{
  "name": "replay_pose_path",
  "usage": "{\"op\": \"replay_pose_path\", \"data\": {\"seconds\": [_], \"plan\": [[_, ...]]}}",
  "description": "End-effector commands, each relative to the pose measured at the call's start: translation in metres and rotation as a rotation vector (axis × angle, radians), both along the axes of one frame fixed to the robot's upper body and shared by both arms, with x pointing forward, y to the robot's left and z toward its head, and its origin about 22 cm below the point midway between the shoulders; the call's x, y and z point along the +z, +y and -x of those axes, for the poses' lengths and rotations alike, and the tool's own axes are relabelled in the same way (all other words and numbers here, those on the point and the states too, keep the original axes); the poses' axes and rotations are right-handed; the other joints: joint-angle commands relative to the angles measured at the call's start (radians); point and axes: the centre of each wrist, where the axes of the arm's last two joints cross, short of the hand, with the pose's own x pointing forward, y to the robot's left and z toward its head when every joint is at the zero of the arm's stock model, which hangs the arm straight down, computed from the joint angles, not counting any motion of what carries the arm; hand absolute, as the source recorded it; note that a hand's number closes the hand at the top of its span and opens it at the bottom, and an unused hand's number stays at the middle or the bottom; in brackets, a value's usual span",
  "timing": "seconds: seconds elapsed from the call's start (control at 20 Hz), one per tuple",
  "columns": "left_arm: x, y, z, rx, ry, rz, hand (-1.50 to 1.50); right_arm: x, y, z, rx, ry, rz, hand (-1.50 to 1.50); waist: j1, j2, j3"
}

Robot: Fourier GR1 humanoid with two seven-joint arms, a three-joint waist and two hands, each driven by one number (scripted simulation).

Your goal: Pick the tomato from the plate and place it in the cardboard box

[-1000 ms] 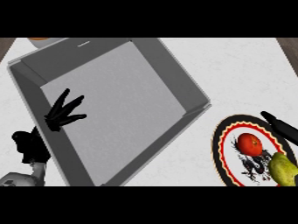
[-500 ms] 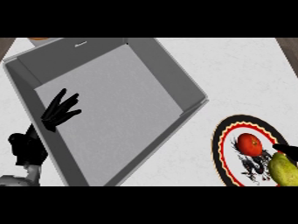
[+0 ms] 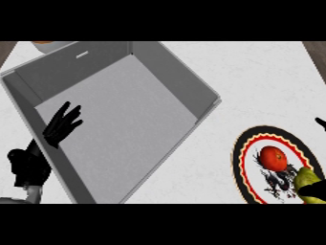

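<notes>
While on the plate (image 3: 244, 165), tomato (image 3: 275, 158) just beside right hand (image 3: 325, 189).

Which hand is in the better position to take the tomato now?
The right hand: its open fingers sit at the plate beside the tomato. The left hand is over the box, far away.

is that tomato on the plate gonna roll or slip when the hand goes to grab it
The tomato looks round and glossy, so it may roll on the flat plate if nudged and could slip between fingers. The yellow-green fruit beside it might stop a roll that way. The right hand isn't touching it yet.
</notes>
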Motion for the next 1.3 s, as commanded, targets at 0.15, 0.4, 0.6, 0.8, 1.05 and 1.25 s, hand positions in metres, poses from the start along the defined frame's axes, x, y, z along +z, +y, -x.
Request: {"op": "replay_pose_path", "data": {"seconds": [0.15,0.4,0.6,0.8,1.05,1.25], "plan": [[-0.005,0.021,-0.003,0.089,0.007,-0.142,0.0,0.014,0.041,-0.015,-0.018,0.146,0.051,-1.5,0.004,0.006,0.005],[-0.018,0.016,0.004,0.079,0.034,-0.142,0.0,0.005,0.05,-0.022,-0.063,0.152,0.055,-1.5,0.001,0.006,0.005],[0.003,0.028,-0.003,0.092,0.037,-0.142,0.0,-0.021,0.041,-0.013,-0.055,0.218,0.087,-1.5,0.002,0.006,0.006],[-0.015,0.024,-0.001,0.102,0.039,-0.141,0.0,-0.017,0.05,-0.008,-0.069,0.219,0.076,-1.5,-0.005,0.005,0.005],[0.001,0.016,-0.002,0.092,0.043,-0.134,0.0,-0.037,0.068,-0.012,-0.073,0.207,0.064,-1.5,0.0,0.005,0.006],[-0.018,0.007,0.005,0.093,0.036,-0.14,0.0,-0.024,0.054,-0.009,-0.059,0.204,0.084,-1.5,-0.006,0.004,0.005]]}}
